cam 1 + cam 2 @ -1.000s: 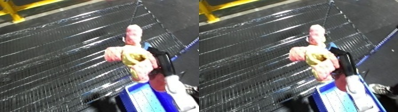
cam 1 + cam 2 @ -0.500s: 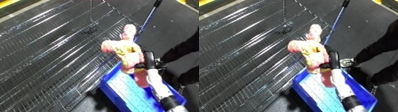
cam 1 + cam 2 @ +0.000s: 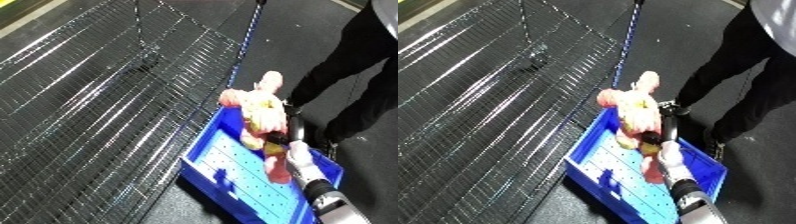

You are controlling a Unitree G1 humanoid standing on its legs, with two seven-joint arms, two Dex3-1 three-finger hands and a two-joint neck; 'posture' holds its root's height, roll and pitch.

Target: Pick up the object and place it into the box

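Observation:
A pink and yellow plush toy [image 3: 258, 107] hangs over the far end of the blue bin [image 3: 222, 165]. My right hand [image 3: 282, 134] is shut on the toy's lower part, its white forearm [image 3: 306, 172] reaching across the bin from the lower right. The toy is held upright, its head pointing away from me and past the bin's far rim. The bin's pale perforated floor shows below the toy with nothing lying on it. My left hand is not in any view.
A dark wire mesh table [image 3: 98, 100] fills the left and upper part of the view; the bin sits beside its right edge on the dark floor. A person in black trousers [image 3: 744, 85] stands close behind the bin at the upper right.
The camera has swung right and down, so the bin now fills the lower middle. My right hand has carried the toy from over the mesh table to above the bin.

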